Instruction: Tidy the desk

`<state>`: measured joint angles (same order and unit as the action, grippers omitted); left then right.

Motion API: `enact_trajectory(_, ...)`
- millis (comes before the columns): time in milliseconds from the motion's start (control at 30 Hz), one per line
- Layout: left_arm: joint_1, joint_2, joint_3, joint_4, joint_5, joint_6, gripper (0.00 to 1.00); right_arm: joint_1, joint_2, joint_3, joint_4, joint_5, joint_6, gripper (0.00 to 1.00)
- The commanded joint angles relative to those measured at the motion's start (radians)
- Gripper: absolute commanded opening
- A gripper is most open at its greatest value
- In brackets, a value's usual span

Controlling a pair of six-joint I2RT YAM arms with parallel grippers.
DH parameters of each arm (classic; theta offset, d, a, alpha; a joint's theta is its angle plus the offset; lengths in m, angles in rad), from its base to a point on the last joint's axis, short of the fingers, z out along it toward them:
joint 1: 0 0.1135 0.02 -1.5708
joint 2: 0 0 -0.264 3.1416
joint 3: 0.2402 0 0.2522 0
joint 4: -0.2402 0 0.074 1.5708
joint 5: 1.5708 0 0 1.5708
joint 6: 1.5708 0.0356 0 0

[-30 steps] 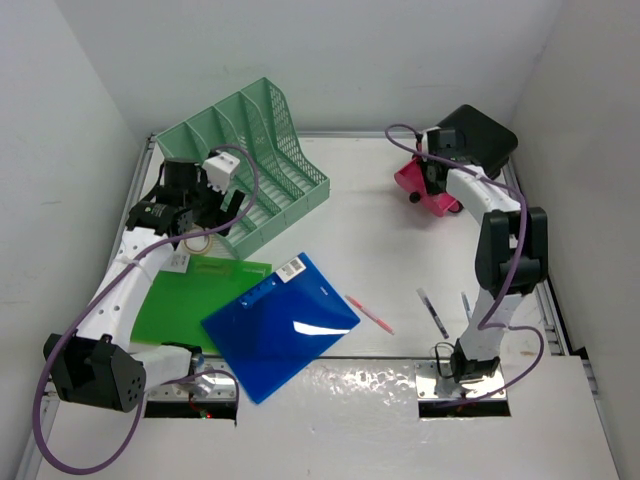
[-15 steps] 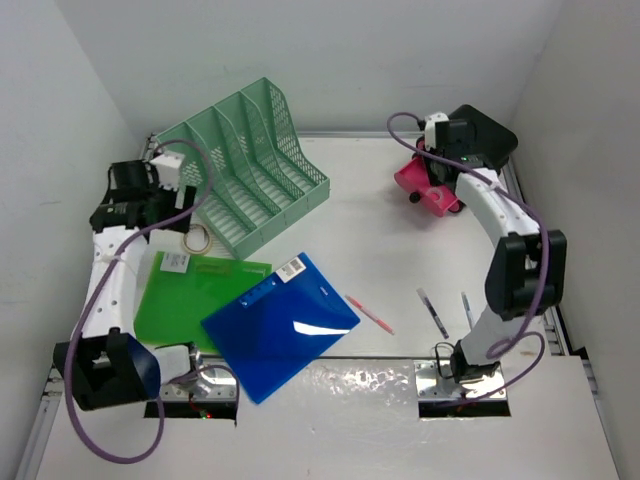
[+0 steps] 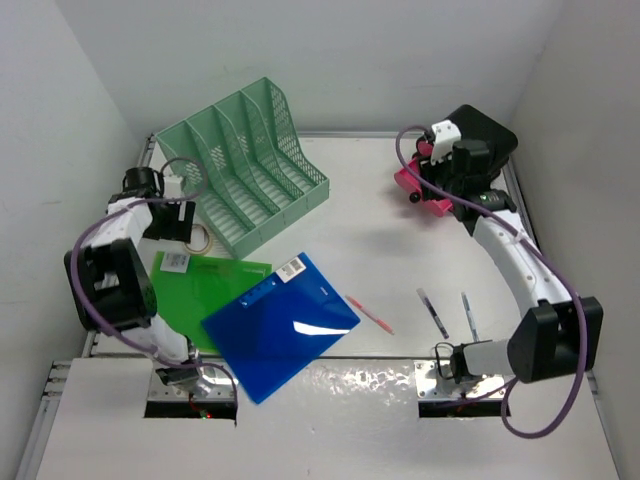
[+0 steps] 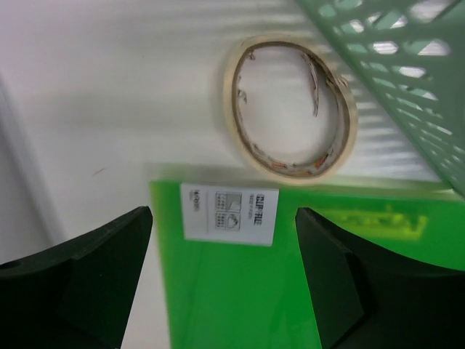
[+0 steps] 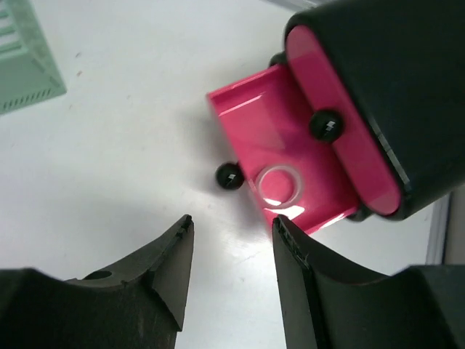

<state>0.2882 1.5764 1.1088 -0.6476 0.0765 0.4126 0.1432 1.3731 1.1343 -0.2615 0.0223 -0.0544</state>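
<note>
The desk (image 3: 390, 250) is a white tabletop with metal rails. My left gripper (image 3: 168, 218) is open and empty at the left edge. In the left wrist view it (image 4: 224, 215) hangs over the labelled corner of a green folder (image 4: 290, 283). A roll of tape (image 4: 290, 109) lies just beyond. My right gripper (image 3: 432, 186) is open and empty at the far right. In the right wrist view it (image 5: 232, 222) hovers just in front of the open pink drawer (image 5: 287, 138) of a black box (image 5: 392, 80). A white ring (image 5: 279, 186) lies in the drawer.
A mint-green file rack (image 3: 245, 165) stands far left, close to the tape roll (image 3: 197, 238). A blue folder (image 3: 280, 320) overlaps the green folder (image 3: 190, 290) at the near left. A pink pen (image 3: 370, 313) and two dark pens (image 3: 433, 312) lie near the right arm's base.
My left arm has folded back toward the left edge, and its gripper has drawn away from the rack. My right arm's elbow swung out to the near right; its gripper stays at the pink drawer.
</note>
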Motion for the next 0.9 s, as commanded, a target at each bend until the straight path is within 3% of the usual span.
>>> enact_trajectory(0,0.005,0.088,0.065,0.066,-0.014,-0.047,0.78,0.012,-0.084,-0.065,0.125,-0.099,0.045,0.47)
enact_trajectory(367,0.006,0.227,0.049,0.210,-0.026,-0.112,0.68,0.019,-0.244,-0.165,0.211,-0.130,0.077,0.47)
enact_trajectory(533,0.008,0.280,0.036,0.253,-0.034,-0.130,0.50,0.019,-0.252,-0.156,0.199,-0.136,0.082,0.47)
enact_trajectory(633,0.006,0.304,0.026,0.256,-0.024,-0.136,0.33,0.021,-0.250,-0.156,0.196,-0.139,0.087,0.47)
enact_trajectory(833,0.028,0.295,0.000,0.272,-0.001,-0.135,0.16,0.019,-0.259,-0.156,0.182,-0.133,0.087,0.47)
enact_trajectory(867,0.041,0.297,0.005,0.270,0.006,-0.138,0.09,0.021,-0.261,-0.154,0.180,-0.134,0.087,0.47)
